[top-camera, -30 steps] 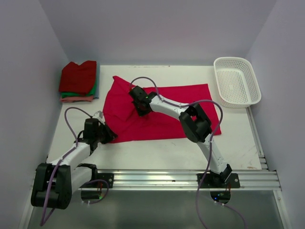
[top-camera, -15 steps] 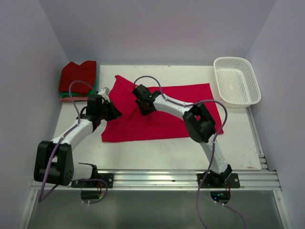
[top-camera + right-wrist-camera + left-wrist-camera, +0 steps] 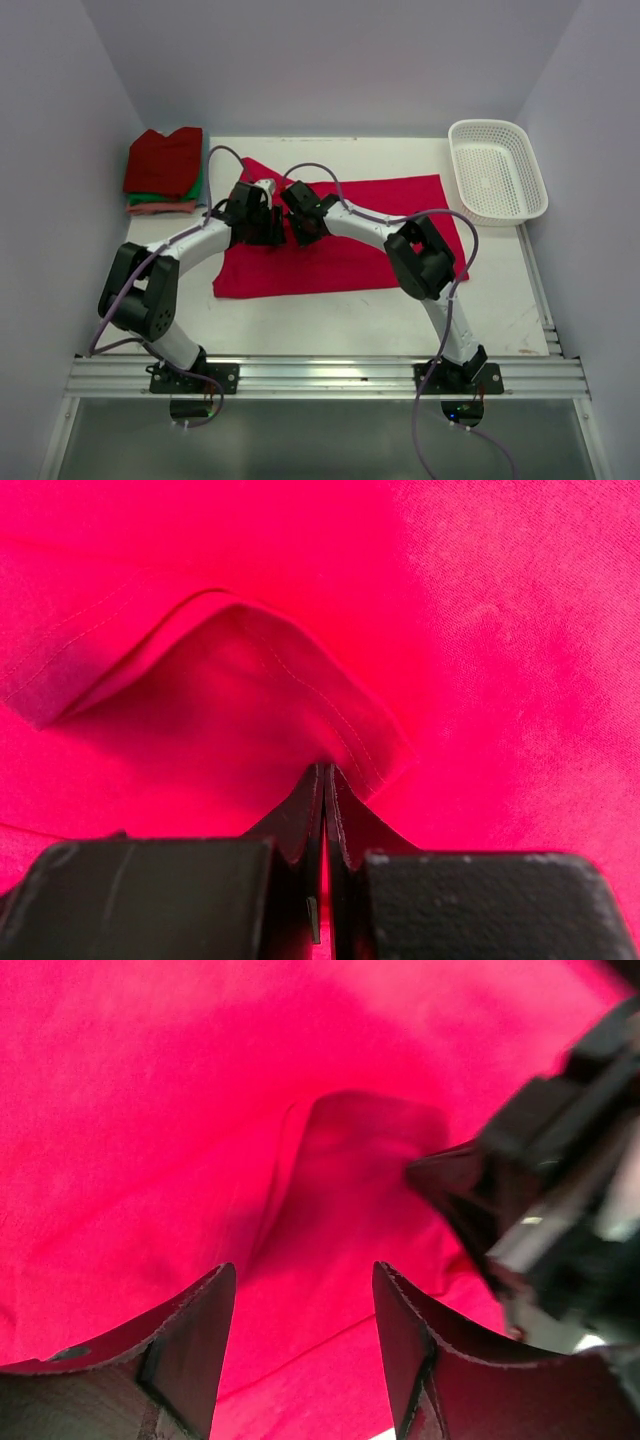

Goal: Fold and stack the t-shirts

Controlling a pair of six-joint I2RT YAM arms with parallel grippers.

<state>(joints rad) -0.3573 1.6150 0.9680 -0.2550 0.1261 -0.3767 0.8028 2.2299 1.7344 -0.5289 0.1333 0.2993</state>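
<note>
A crimson-pink t-shirt (image 3: pixel 350 255) lies spread across the middle of the table, with a raised fold near its centre. My right gripper (image 3: pixel 300 224) is shut, its fingertips pinching a stitched hem of that fold (image 3: pixel 300 690). In the right wrist view the right gripper (image 3: pixel 325 772) shows no gap. My left gripper (image 3: pixel 270 228) hovers right beside it, open over the cloth. Only red fabric (image 3: pixel 150 1110) lies below the left gripper (image 3: pixel 304 1272), and the right gripper (image 3: pixel 540 1210) is close on its right. A stack of folded t-shirts (image 3: pixel 165 172), dark red on top of green and salmon, sits at the back left.
A white lattice basket (image 3: pixel 497 172) stands at the back right corner. Walls close in on the left, the back and the right. A metal rail (image 3: pixel 320 375) runs along the near edge where both arm bases are bolted.
My left arm swung from the shirt's near-left corner up to the middle, beside the right gripper, and its jaws opened. The right gripper stayed shut on the cloth.
</note>
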